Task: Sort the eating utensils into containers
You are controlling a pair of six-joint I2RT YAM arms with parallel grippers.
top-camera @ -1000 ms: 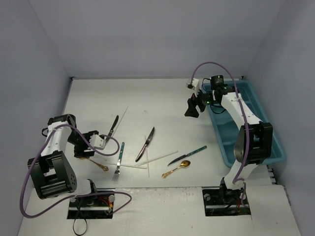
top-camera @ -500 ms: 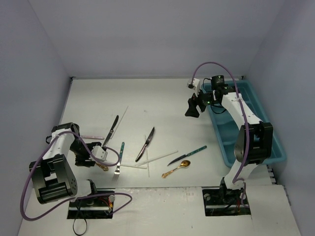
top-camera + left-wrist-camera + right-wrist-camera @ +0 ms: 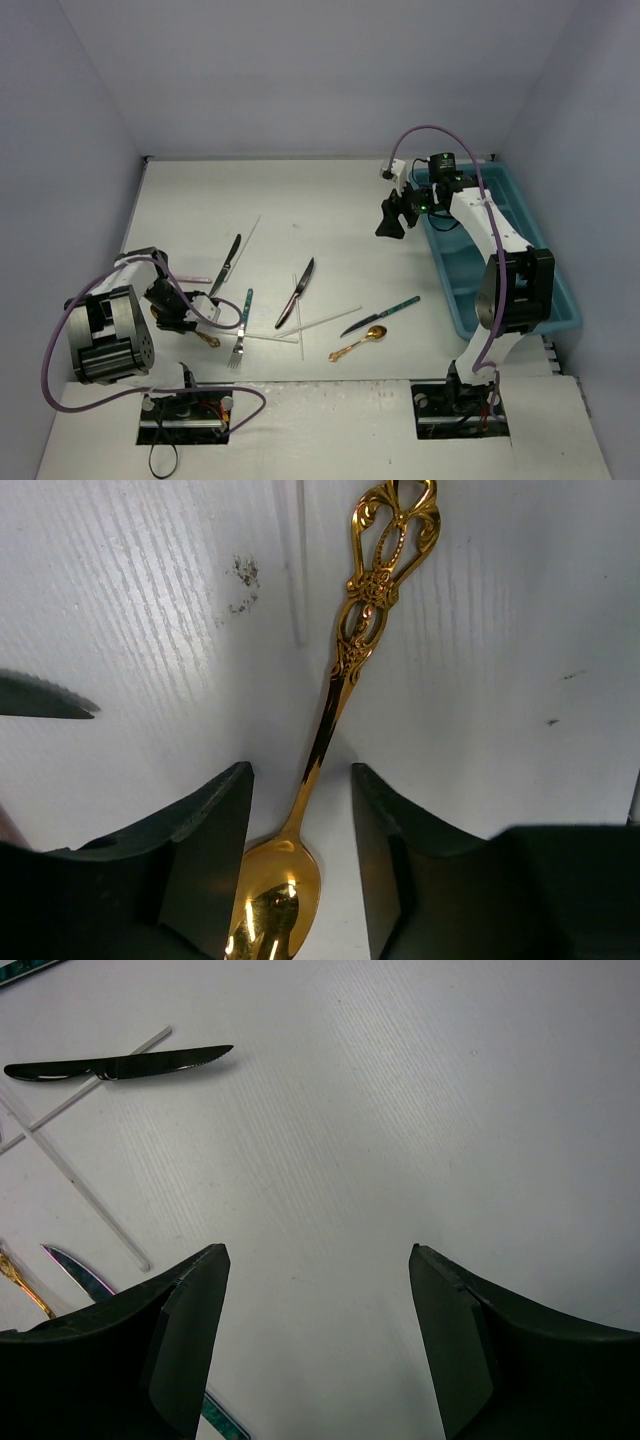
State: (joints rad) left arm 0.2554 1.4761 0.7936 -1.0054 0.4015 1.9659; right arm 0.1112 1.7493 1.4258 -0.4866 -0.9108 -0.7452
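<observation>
The left gripper [image 3: 300, 775] is hanging low over the table [image 3: 130, 600], with its two dark fingers [image 3: 210, 825] standing apart. The gold spoon [image 3: 345, 665] is lying flat between them. Its thin neck is sitting in the gap, touching neither finger, and its bowl is pointing back toward the wrist. The right gripper [image 3: 318, 1260] is hanging wide apart beside the blue tray [image 3: 563, 297], holding nothing.

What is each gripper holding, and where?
Nothing yet. Left gripper straddles the gold spoon at its neck by the bowl, gaps on both sides; right gripper is open, empty.
</observation>
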